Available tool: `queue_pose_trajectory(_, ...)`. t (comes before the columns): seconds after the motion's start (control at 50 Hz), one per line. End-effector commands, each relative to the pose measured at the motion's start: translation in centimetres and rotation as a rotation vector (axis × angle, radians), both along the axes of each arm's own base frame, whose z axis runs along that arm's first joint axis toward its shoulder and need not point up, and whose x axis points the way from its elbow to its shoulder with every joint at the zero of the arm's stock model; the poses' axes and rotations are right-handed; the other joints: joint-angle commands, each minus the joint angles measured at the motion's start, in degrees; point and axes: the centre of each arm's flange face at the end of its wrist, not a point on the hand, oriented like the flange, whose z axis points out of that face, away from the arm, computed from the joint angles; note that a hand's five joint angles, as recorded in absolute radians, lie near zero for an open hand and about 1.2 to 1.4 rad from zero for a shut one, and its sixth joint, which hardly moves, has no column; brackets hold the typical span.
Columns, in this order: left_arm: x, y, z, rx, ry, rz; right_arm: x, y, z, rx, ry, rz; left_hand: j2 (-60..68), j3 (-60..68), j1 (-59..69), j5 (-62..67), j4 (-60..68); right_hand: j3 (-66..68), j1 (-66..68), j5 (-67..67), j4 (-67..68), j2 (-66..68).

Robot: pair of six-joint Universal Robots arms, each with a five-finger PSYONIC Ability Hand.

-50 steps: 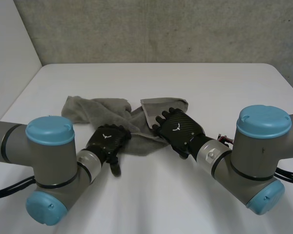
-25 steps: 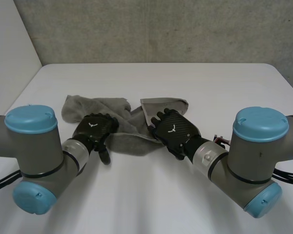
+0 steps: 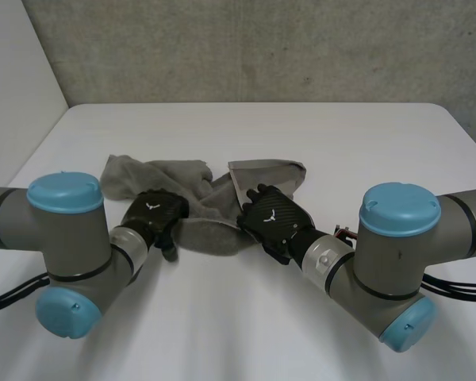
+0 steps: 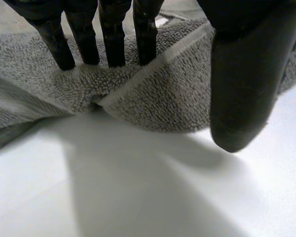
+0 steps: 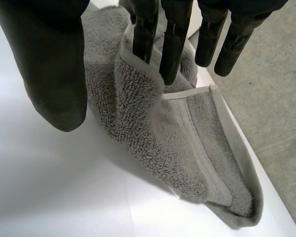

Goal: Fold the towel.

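Behind is a grey concrete wall [image 3: 262,48], and below it my white table [image 3: 341,135] with free room all round. The towel [image 3: 186,176] lies rumpled at mid-table, its long axis running across me from arm to arm. My left hand [image 3: 152,214] sits at its near edge and my right hand [image 3: 274,216] on the doubled right part, both equally close. The left fingers [image 4: 113,39] are straight with their tips on the pile, and the left thumb [image 4: 241,89] stands apart over bare table. The right fingers [image 5: 173,44] do likewise, with the right thumb [image 5: 54,74] clear. Neither hand pinches anything.

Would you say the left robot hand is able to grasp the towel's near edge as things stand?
Probably yes: the left robot hand has its fingers on the towel by that edge, thumb open beside it, nothing between.
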Motion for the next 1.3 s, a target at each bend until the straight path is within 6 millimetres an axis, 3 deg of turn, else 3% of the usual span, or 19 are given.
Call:
queue_pose_trajectory(0.02, -0.1, 0.1, -0.8, 0.017, -0.010, -0.004, 0.1, -0.4, -0.6, 0.006, -0.012, -0.014, 11.45, -2.78, 11.60, 11.73, -3.11, -2.68, 5.69, 5.42, -4.37, 5.82)
queue_pose_trajectory(0.12, -0.2, 0.0, -0.9, 0.019, -0.005, -0.009, 0.3, -0.8, -0.5, -0.002, -0.037, -0.045, 29.61, -2.78, 29.77, 29.90, -3.11, -2.68, 15.95, 15.68, -4.37, 16.08)
queue_pose_trajectory(0.2, -0.3, -0.1, -0.7, 0.012, -0.001, -0.009, 0.2, -1.1, -0.3, -0.012, -0.045, -0.069, 45.51, -2.78, 45.67, 45.80, -3.11, -2.68, 40.25, 39.98, -4.37, 40.38)
queue_pose_trajectory(0.28, -0.3, -0.1, -0.6, 0.006, 0.004, -0.011, 0.2, -1.1, 0.2, -0.020, -0.049, -0.075, 51.12, -2.78, 51.28, 51.41, -3.11, -2.68, 41.96, 41.69, -4.37, 42.09)
queue_pose_trajectory(0.34, -0.4, -0.1, -0.2, -0.005, 0.009, -0.012, 0.0, -0.8, 1.5, -0.036, -0.065, -0.066, 51.12, -2.78, 51.28, 51.41, -3.11, -2.68, 41.96, 41.69, -4.37, 42.09)
queue_pose_trajectory(0.38, -0.5, 0.1, 0.0, -0.009, 0.011, -0.017, -0.5, -0.4, 3.7, -0.058, -0.087, -0.073, 51.12, -2.78, 51.28, 51.41, -3.11, -2.68, 41.96, 41.69, -4.37, 42.09)
queue_pose_trajectory(0.48, -0.3, 1.3, 3.5, -0.076, 0.046, -0.031, -2.3, 0.6, 6.9, -0.012, -0.109, -0.090, 51.12, -2.78, 51.28, 51.41, -3.11, -2.68, 41.96, 41.69, -4.37, 42.09)
queue_pose_trajectory(0.54, 0.0, 1.8, 4.2, -0.086, 0.049, -0.033, -3.5, 1.5, 8.2, 0.060, -0.111, -0.059, 51.12, -2.78, 51.28, 51.41, -3.11, -2.68, 41.96, 41.69, -4.37, 42.09)
queue_pose_trajectory(0.64, 0.4, 3.5, 8.0, -0.163, 0.099, -0.071, -4.8, 2.5, 8.9, 0.157, -0.090, 0.001, 51.12, -2.78, 51.28, 51.41, -3.11, -2.68, 41.96, 41.69, -4.37, 42.09)
queue_pose_trajectory(0.72, 0.4, 3.9, 9.4, -0.192, 0.124, -0.095, -5.0, 3.2, 9.1, 0.204, -0.079, 0.036, 51.12, -2.78, 51.28, 51.41, -3.11, -2.68, 41.96, 41.69, -4.37, 42.09)
queue_pose_trajectory(0.82, 0.6, 4.2, 11.3, -0.217, 0.137, -0.102, -5.1, 3.8, 10.9, 0.196, -0.099, 0.057, 51.12, -2.78, 51.28, 51.41, -3.11, -2.68, 41.96, 41.69, -4.37, 42.09)
queue_pose_trajectory(0.88, 0.6, 3.8, 12.5, -0.250, 0.151, -0.099, -4.9, 3.2, 12.6, 0.133, -0.135, 0.058, 51.12, -2.78, 51.28, 51.41, -3.11, -2.68, 41.96, 41.69, -4.37, 42.09)
queue_pose_trajectory(0.96, 0.6, 2.6, 13.2, -0.279, 0.158, -0.088, -4.1, 2.0, 12.1, 0.108, -0.141, 0.067, 51.12, -2.78, 51.28, 51.41, -3.11, -2.68, 41.96, 41.69, -4.37, 42.09)
queue_pose_trajectory(1.02, -0.3, 0.9, 11.8, -0.266, 0.148, -0.094, -2.7, 0.2, 11.1, 0.064, -0.156, 0.079, 51.12, -2.78, 51.28, 51.41, -3.11, -2.68, 41.96, 41.69, -4.37, 42.09)
queue_pose_trajectory(1.06, -1.4, -1.7, 10.5, -0.258, 0.149, -0.091, -2.0, -0.7, 11.1, 0.029, -0.172, 0.082, 51.12, -2.78, 51.28, 51.41, -3.11, -2.68, 41.96, 41.69, -4.37, 42.09)
queue_pose_trajectory(1.1, -1.9, -2.8, 10.5, -0.274, 0.149, -0.094, -1.3, -1.8, 11.3, -0.017, -0.189, 0.071, 51.12, -2.78, 51.28, 51.41, -3.11, -2.68, 41.96, 41.69, -4.37, 42.09)
queue_pose_trajectory(1.14, -2.4, -3.5, 10.9, -0.295, 0.158, -0.096, -0.5, -3.5, 12.9, -0.111, -0.228, 0.032, 51.12, -2.78, 51.28, 51.41, -3.11, -2.68, 41.96, 41.69, -4.37, 42.09)
queue_pose_trajectory(1.24, -3.0, -3.5, 11.8, -0.314, 0.189, -0.107, 0.6, -2.0, 13.8, -0.134, -0.242, 0.052, 51.12, -2.78, 51.28, 51.41, -3.11, -2.68, 41.96, 41.69, -4.37, 42.09)
queue_pose_trajectory(1.3, -3.1, -1.6, 11.8, -0.287, 0.194, -0.129, 0.3, -0.5, 12.6, -0.093, -0.217, 0.052, 51.12, -2.78, 51.28, 51.41, -3.11, -2.68, 41.96, 41.69, -4.37, 42.09)
